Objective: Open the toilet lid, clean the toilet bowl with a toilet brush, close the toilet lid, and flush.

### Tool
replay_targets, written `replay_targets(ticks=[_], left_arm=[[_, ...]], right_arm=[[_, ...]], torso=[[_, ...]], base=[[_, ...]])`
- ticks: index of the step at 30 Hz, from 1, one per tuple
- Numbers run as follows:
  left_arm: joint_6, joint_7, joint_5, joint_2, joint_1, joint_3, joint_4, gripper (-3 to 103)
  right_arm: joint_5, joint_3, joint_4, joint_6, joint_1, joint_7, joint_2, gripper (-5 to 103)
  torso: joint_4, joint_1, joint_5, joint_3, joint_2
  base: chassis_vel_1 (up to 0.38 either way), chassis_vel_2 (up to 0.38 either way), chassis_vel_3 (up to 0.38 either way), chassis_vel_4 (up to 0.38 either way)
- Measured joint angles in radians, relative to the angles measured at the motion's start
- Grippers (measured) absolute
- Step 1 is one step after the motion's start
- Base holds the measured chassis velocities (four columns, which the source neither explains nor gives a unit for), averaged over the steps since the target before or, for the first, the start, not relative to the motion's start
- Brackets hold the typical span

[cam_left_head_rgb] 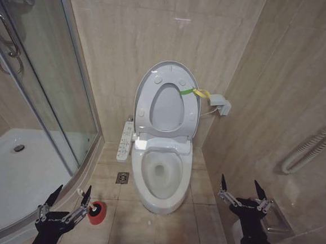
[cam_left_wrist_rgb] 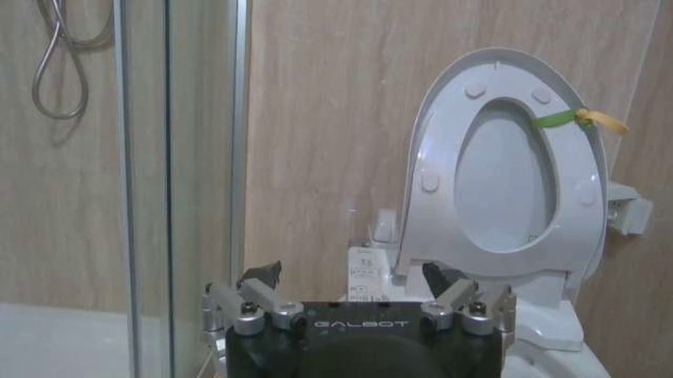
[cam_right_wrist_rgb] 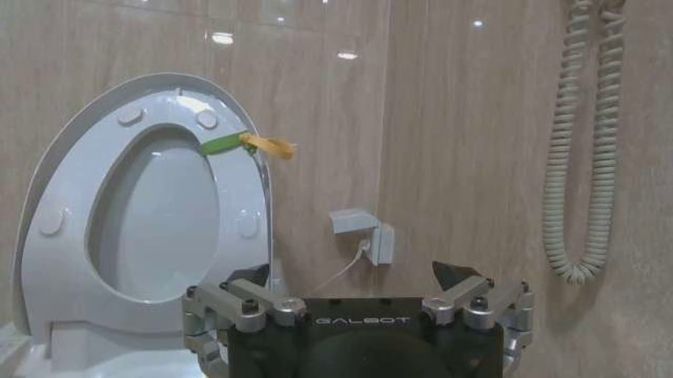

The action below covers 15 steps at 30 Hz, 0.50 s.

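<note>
Two grippers, left point(cam_left_head_rgb: 68, 199) & right point(cam_left_head_rgb: 242, 191), spread wide, empty, low in frame. Toilet lid point(cam_left_head_rgb: 167, 102) up already; next, left grabs toilet brush point(cam_left_head_rgb: 91, 207) beside it.

At the centre of the frame the toilet lid point(cam_left_head_rgb: 167, 102) stands raised against the tiled wall together with the ring seat, a yellow-green strap loop point(cam_left_head_rgb: 194, 93) on its right edge, and below it the toilet bowl point(cam_left_head_rgb: 159, 175) lies open with the long button panel point(cam_left_head_rgb: 125, 140) along its left side. At lower left the left gripper point(cam_left_head_rgb: 68, 196) hangs with its fingers spread, empty, just beside the red holder cup point(cam_left_head_rgb: 96, 211) with the toilet brush point(cam_left_head_rgb: 87, 201) in it on the floor. At lower right the right gripper point(cam_left_head_rgb: 241, 190) is likewise spread and empty, close to the right wall, while a glass shower enclosure point(cam_left_head_rgb: 34, 106) occupies the left of the frame.
</note>
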Motion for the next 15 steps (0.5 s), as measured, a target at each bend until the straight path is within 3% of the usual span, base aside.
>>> replay_targets(ticks=[15], left_arm=[[0.0, 0.0, 0.0, 0.0, 0.0, 0.0, 0.0, 92]], right_arm=[[0.0, 0.0, 0.0, 0.0, 0.0, 0.0, 0.0, 100]], torso=[[0.0, 0.0, 0.0, 0.0, 0.0]], base=[[0.0, 0.0, 0.0, 0.0]])
